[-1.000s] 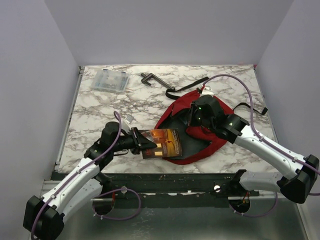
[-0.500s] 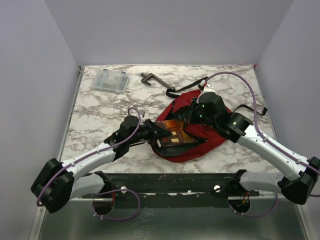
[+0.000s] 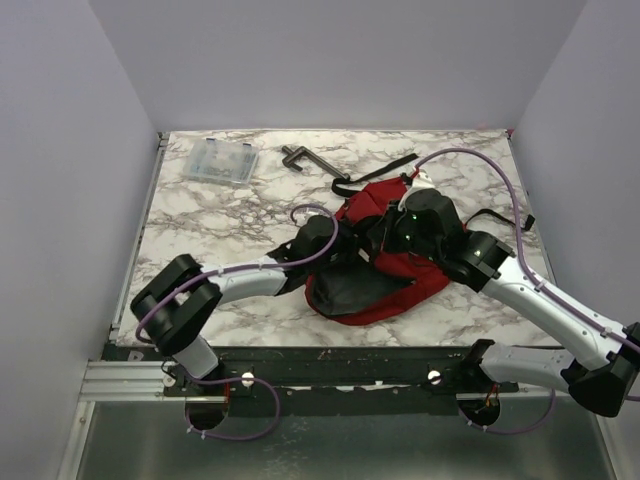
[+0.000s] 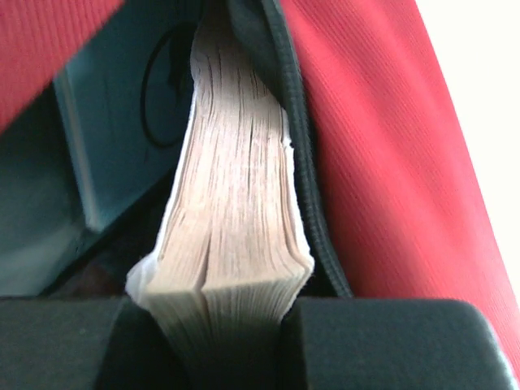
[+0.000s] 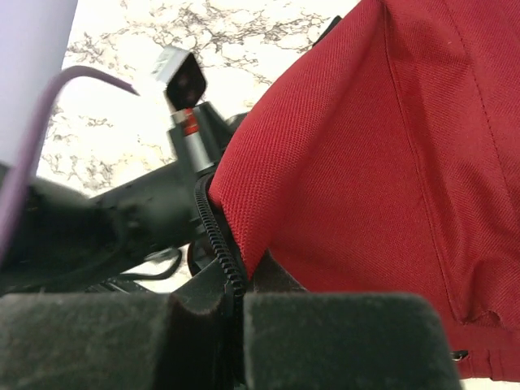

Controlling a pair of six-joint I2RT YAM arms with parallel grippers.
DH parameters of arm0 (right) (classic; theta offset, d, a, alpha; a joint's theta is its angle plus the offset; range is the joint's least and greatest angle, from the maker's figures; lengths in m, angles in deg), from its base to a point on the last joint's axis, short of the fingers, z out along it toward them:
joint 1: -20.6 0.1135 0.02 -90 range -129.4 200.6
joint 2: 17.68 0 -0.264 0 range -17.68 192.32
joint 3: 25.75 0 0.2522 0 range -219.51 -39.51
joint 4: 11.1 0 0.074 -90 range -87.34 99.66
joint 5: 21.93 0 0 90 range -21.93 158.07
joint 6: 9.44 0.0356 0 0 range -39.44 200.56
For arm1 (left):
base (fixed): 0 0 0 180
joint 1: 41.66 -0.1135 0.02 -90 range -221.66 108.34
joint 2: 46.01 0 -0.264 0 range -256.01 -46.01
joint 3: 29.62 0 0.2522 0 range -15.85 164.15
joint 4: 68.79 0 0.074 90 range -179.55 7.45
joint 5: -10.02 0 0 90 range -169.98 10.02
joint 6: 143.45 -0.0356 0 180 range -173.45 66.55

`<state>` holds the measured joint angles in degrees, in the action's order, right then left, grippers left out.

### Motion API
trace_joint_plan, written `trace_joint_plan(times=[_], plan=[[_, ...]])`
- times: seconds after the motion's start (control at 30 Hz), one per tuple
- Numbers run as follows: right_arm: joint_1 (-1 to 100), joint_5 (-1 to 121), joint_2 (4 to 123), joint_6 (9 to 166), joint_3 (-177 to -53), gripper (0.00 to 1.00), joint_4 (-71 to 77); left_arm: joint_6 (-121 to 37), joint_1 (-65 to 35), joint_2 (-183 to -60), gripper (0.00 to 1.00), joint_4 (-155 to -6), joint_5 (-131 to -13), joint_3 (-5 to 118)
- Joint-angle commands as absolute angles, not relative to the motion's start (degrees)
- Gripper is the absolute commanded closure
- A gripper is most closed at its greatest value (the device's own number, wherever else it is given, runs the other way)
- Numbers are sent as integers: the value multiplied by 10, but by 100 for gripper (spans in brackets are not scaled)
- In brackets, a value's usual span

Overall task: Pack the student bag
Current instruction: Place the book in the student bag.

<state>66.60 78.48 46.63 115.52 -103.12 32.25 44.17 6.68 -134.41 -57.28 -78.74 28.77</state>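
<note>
Two arms meet at the student bag (image 3: 405, 275), which lies on the marble desk (image 3: 200, 230) right of centre, its black straps trailing toward the far edge. Starting at the far left, we see a clear plastic box (image 3: 218, 160) near the back corner. Just right of it is a black bent bar (image 3: 303, 157). The box lies well apart from the bag. Our left tool (image 4: 231, 329) reaches into the bag's open mouth, clenched on a thick book (image 4: 236, 203) whose page edges face the wrist camera. The book's far end sits inside the bag beside the dark zipper. Further right, our right tool (image 5: 231, 325) is clamped on the bag's zippered rim, the red fabric rising above its fingers.
</note>
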Motion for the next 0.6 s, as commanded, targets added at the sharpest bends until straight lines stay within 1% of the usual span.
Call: trace_joint_plan(times=[0.0, 0.1, 0.17, 0.2, 0.23, 0.27, 0.37, 0.47, 0.57], plan=[[667, 736, 441, 1168, -1023, 99, 289, 522, 92, -1436, 100, -512, -917, 352], [667, 724, 438, 1171, -1013, 99, 290, 501, 101, -1494, 100, -510, -936, 389], [667, 735, 436, 1170, -1013, 99, 301, 504, 105, -1517, 100, -510, -927, 404], [667, 745, 434, 1167, -1012, 99, 308, 497, 106, -1523, 99, -510, -925, 411], [668, 754, 430, 1166, -1011, 99, 312, 487, 107, -1525, 96, -511, -925, 415], [667, 763, 426, 1163, -1011, 99, 316, 480, 108, -1525, 92, -511, -929, 416], [667, 775, 419, 1159, -1007, 99, 319, 470, 107, -1528, 75, -512, -927, 415], [667, 775, 420, 1157, -1009, 99, 323, 480, 104, -1534, 53, -514, -890, 415], [667, 778, 418, 1158, -1005, 99, 326, 458, 104, -1524, 39, -524, -863, 408]])
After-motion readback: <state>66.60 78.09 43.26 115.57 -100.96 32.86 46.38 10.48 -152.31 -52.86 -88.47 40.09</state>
